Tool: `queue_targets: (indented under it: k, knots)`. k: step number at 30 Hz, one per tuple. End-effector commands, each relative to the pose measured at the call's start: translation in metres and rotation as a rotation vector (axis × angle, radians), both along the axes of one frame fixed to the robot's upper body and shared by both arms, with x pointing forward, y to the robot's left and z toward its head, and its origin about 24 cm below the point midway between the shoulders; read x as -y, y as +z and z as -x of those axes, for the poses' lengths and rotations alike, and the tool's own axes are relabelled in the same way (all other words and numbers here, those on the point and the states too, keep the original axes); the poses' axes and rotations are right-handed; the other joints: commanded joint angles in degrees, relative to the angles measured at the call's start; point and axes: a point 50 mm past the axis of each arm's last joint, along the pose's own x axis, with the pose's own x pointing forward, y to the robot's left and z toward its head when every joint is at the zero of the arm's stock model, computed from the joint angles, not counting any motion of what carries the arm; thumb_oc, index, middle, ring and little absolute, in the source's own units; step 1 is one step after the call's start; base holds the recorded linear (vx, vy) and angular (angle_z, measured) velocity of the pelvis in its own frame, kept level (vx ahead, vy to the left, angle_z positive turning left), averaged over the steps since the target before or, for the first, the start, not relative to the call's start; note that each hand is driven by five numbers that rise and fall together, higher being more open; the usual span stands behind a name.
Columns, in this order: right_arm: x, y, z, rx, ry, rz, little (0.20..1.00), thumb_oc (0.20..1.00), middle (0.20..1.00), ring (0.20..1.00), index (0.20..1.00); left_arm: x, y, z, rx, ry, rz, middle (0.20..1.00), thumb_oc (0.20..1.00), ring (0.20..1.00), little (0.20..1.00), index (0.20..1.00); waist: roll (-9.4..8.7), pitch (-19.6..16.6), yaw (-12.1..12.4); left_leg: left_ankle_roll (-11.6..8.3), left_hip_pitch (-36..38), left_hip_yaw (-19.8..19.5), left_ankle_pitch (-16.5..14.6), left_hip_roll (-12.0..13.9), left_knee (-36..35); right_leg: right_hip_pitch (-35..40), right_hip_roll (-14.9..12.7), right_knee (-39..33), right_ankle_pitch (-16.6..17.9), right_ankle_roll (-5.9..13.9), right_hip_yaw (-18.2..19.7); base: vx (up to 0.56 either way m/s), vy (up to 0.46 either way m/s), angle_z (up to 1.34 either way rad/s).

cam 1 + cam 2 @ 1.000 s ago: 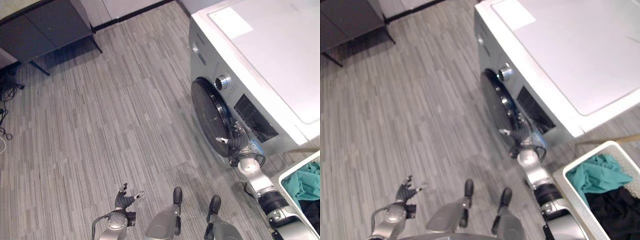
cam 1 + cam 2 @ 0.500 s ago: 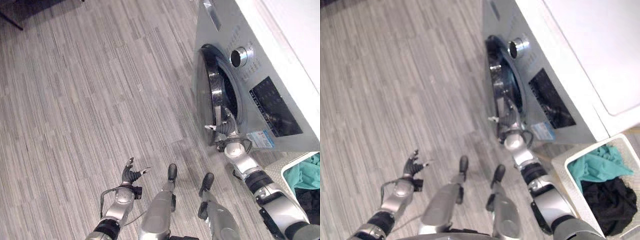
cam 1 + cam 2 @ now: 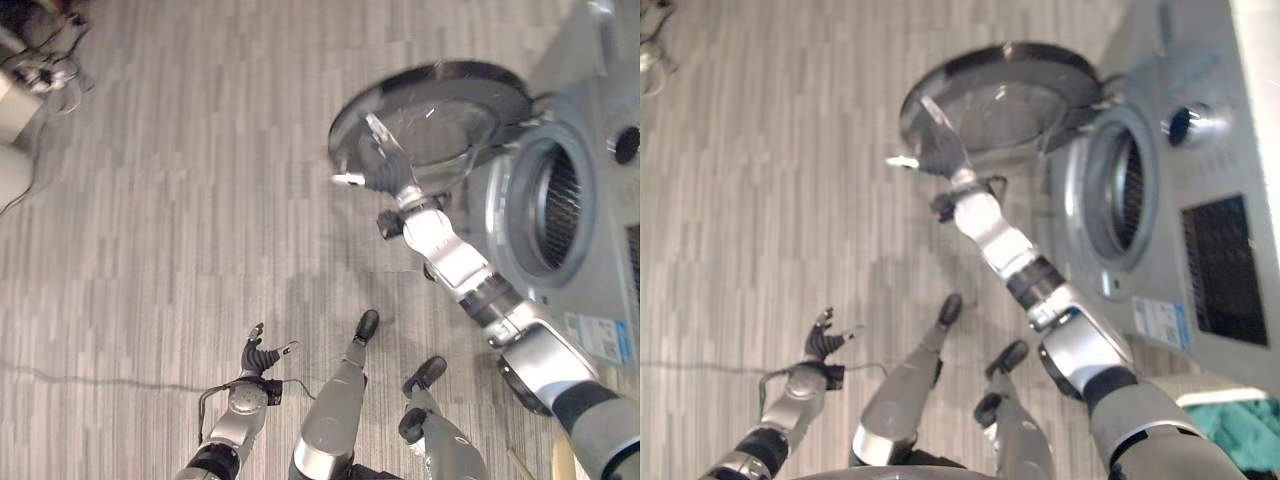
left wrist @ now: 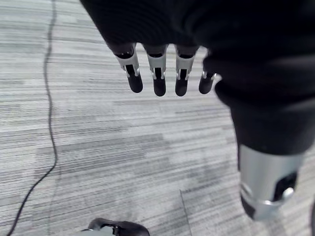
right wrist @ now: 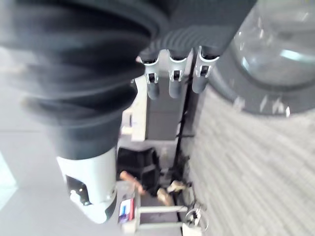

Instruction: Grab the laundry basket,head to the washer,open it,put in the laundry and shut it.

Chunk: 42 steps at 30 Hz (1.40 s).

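Beside the washer [image 3: 590, 230], in the left eye view, the round door [image 3: 435, 120] stands swung wide, hinged at the drum opening's far side, its glass bowl facing the robot. The right hand [image 3: 385, 170] rests at the door's free edge, on the side away from the drum [image 3: 550, 205]; whether its fingers hook the rim cannot be told from here. The drum mouth lies to the right of that hand, close by the right forearm, so the right arm is far the nearer to it. The left hand [image 3: 258, 352] hangs low over the floor [image 3: 150, 250], well apart from the washer, fingers spread and holding nothing.

From the right eye view the same door [image 3: 1005, 95] shows dark-rimmed and tilted, with the right hand [image 3: 940, 150] at its near rim. A patch of teal laundry [image 3: 1235, 420] shows at the bottom right corner, behind the right arm and well apart from both hands. In my judgement the next move is a reach back to it.

Past the left wrist the fingers [image 4: 156, 73] hang straight and loose over bare floor, gripping nothing.

Past the right wrist the fingers [image 5: 173, 73] lie nearly straight against the door's dark rim [image 5: 246, 91], the glass just beyond; they seem to press rather than clasp.
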Motion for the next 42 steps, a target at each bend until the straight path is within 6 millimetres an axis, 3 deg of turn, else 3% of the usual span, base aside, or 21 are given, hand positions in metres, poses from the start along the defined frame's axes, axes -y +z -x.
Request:
queue_targets:
  k: [1,4,5,7,12,14,17,18,19,20,21,22,23,24,30,34,37,41,42]
  knots:
    - [-0.012,-0.012,0.011,-0.041,0.09,-0.073,1.0,1.0,1.0,1.0,1.0,-0.007,-0.002,0.005,-0.015,-0.045,-0.034,1.0,1.0,1.0,1.0,1.0,-4.37,-2.52,-0.75,0.78,1.84,3.2,-3.94,-3.8,0.2,-0.21,-6.77,8.32,-8.81,5.37,5.35,0.0,0.003,0.35]
    - [0.003,-0.028,0.013,-0.078,0.075,-0.066,1.0,1.0,1.0,1.0,1.0,0.0,0.002,0.0,0.005,-0.058,-0.025,1.0,1.0,1.0,1.0,1.0,-4.73,-2.08,-2.3,0.7,2.23,4.06,-3.9,-3.44,-0.2,-0.5,-6.61,8.14,-8.39,5.37,6.19,-0.06,0.037,0.08]
    - [0.02,-0.042,0.022,-0.078,0.075,-0.031,1.0,1.0,1.0,1.0,1.0,0.007,0.012,-0.012,0.06,-0.075,-0.013,1.0,1.0,1.0,1.0,1.0,-5.12,-1.58,-4.27,0.94,1.65,5.22,-2.96,-3.26,0.02,-1.44,-6.62,7.8,-6.66,5.28,6.52,-0.12,0.087,-0.23]
    - [0.028,-0.051,0.03,-0.084,0.082,-0.017,1.0,1.0,1.0,1.0,1.0,0.011,0.018,-0.018,0.093,-0.082,-0.007,1.0,1.0,1.0,1.0,1.0,-5.51,-1.44,-5.2,0.91,1.76,5.78,-3.12,-3.07,0.06,-1.58,-6.56,7.71,-6.51,5.32,6.95,-0.07,0.043,-0.31]
    - [0.082,-0.102,0.065,-0.2,0.044,0.021,1.0,1.0,1.0,1.0,1.0,0.039,0.075,-0.076,0.326,-0.183,-0.066,1.0,1.0,1.0,1.0,1.0,-7.28,-0.52,-11.77,0.67,1.37,8.65,-3.63,-2.16,-0.03,-3.16,-6.29,7.26,-5.55,5.94,9.36,-0.05,0.023,-0.42]
    - [0.092,-0.114,0.073,-0.226,0.023,0.052,1.0,1.0,1.0,1.0,1.0,0.043,0.099,-0.1,0.396,-0.196,-0.121,1.0,1.0,1.0,1.0,1.0,-7.95,0.09,-14.35,0.65,0.83,10.1,-3.65,-1.64,0.12,-4.71,-6.17,7.43,-4.95,6.17,10.86,-0.08,0.055,-0.47]
    - [0.109,-0.129,0.078,-0.281,-0.034,0.055,1.0,1.0,1.0,1.0,1.0,0.024,0.133,-0.133,0.455,-0.13,-0.247,1.0,1.0,1.0,1.0,1.0,-9.25,0.94,-18.46,0.86,-0.16,12.88,-3.41,-0.76,0.13,-7.37,-5.78,7.34,-3.57,6.57,13.66,-0.06,0.065,-0.76]
    - [0.109,-0.129,0.078,-0.281,-0.034,0.055,1.0,1.0,1.0,1.0,1.0,0.024,0.133,-0.133,0.455,-0.13,-0.247,1.0,1.0,1.0,1.0,1.0,-9.26,0.94,-18.45,0.86,-0.16,12.89,-3.41,-0.76,0.13,-7.37,-5.78,7.34,-3.57,6.57,13.67,-0.05,0.057,-1.03]
    - [0.12,-0.138,0.081,-0.32,-0.065,0.032,1.0,1.0,1.0,1.0,1.0,-0.004,0.156,-0.149,0.459,-0.055,-0.339,1.0,1.0,1.0,1.0,1.0,-10.15,1.4,-21.0,1.09,-0.77,14.46,-3.15,-0.19,0.0,-8.89,-5.5,7.09,-2.67,6.92,15.01,-0.04,0.052,-0.68]
    - [0.126,-0.14,0.083,-0.326,-0.08,0.032,1.0,1.0,1.0,1.0,1.0,-0.017,0.167,-0.154,0.462,-0.028,-0.378,1.0,1.0,1.0,1.0,1.0,-10.45,1.62,-21.8,1.17,-0.97,15.06,-3.03,-0.02,-0.08,-9.41,-5.45,6.93,-2.32,7.07,15.61,-0.04,0.052,-0.5]
    - [0.126,-0.14,0.083,-0.326,-0.08,0.032,1.0,1.0,1.0,1.0,1.0,-0.017,0.167,-0.154,0.462,-0.028,-0.378,1.0,1.0,1.0,1.0,1.0,-10.45,1.62,-21.79,1.17,-0.96,15.07,-3.03,-0.02,-0.08,-9.41,-5.45,6.93,-2.32,7.07,15.62,-0.02,0.039,-0.39]
    - [0.139,-0.142,0.088,-0.325,-0.11,0.045,1.0,1.0,1.0,1.0,1.0,-0.043,0.185,-0.158,0.455,0.036,-0.438,1.0,1.0,1.0,1.0,1.0,-10.89,1.97,-23.42,1.32,-1.22,15.99,-2.88,0.11,-0.33,-10.39,-5.23,6.68,-1.82,7.32,16.51,-0.01,0.026,-0.38]
    - [0.144,-0.142,0.091,-0.325,-0.117,0.044,1.0,1.0,1.0,1.0,1.0,-0.056,0.191,-0.158,0.45,0.071,-0.46,1.0,1.0,1.0,1.0,1.0,-11.03,2.14,-24.02,1.46,-1.35,16.27,-2.9,0.14,-0.37,-10.9,-5.14,6.71,-1.62,7.39,16.92,-0.01,0.026,-0.39]
    - [0.144,-0.142,0.091,-0.325,-0.117,0.044,1.0,1.0,1.0,1.0,1.0,-0.056,0.192,-0.158,0.45,0.071,-0.46,1.0,1.0,1.0,1.0,1.0,-11.03,2.13,-23.99,1.47,-1.37,16.29,-2.91,0.14,-0.37,-10.94,-5.14,6.72,-1.63,7.39,16.94,0.0,0.02,-0.36]
    - [0.16,-0.153,0.11,-0.395,-0.121,-0.049,1.0,1.0,1.0,1.0,1.0,-0.125,0.193,-0.132,0.338,0.261,-0.54,1.0,1.0,1.0,1.0,1.0,-11.37,2.4,-25.78,1.68,-1.06,17.95,-3.52,0.17,0.07,-11.47,-4.7,5.55,-0.33,7.63,19.01,0.02,0.032,-0.23]
    - [0.161,-0.158,0.112,-0.417,-0.123,-0.073,1.0,1.0,1.0,1.0,1.0,-0.136,0.187,-0.122,0.314,0.279,-0.553,1.0,1.0,1.0,1.0,1.0,-11.06,1.83,-25.51,1.66,-0.44,17.91,-3.84,0.14,0.21,-10.8,-4.73,5.05,-0.31,7.6,19.1,0.03,0.002,-0.11]
    - [0.159,-0.159,0.111,-0.419,-0.123,-0.087,1.0,1.0,1.0,1.0,1.0,-0.14,0.174,-0.112,0.29,0.28,-0.55,1.0,1.0,1.0,1.0,1.0,-10.54,0.87,-25.22,1.68,0.46,17.72,-4.34,-0.02,0.11,-9.77,-4.86,4.83,-0.45,7.51,19.08,0.02,0.0,0.01]
    - [0.155,-0.16,0.108,-0.413,-0.139,-0.087,1.0,1.0,1.0,1.0,1.0,-0.111,0.13,-0.096,0.295,0.208,-0.433,1.0,1.0,1.0,1.0,1.0,-9.25,-1.63,-24.15,1.99,3.13,17.82,-5.42,-0.58,-0.51,-7.26,-5.17,4.93,-1.21,7.35,18.88,0.06,0.008,0.11]
    - [0.155,-0.16,0.108,-0.413,-0.139,-0.087,1.0,1.0,1.0,1.0,1.0,-0.111,0.13,-0.095,0.295,0.208,-0.433,1.0,1.0,1.0,1.0,1.0,-9.24,-1.64,-24.19,1.99,3.19,17.82,-5.41,-0.58,-0.55,-7.22,-5.16,4.91,-1.21,7.35,18.88,0.08,0.017,0.1]
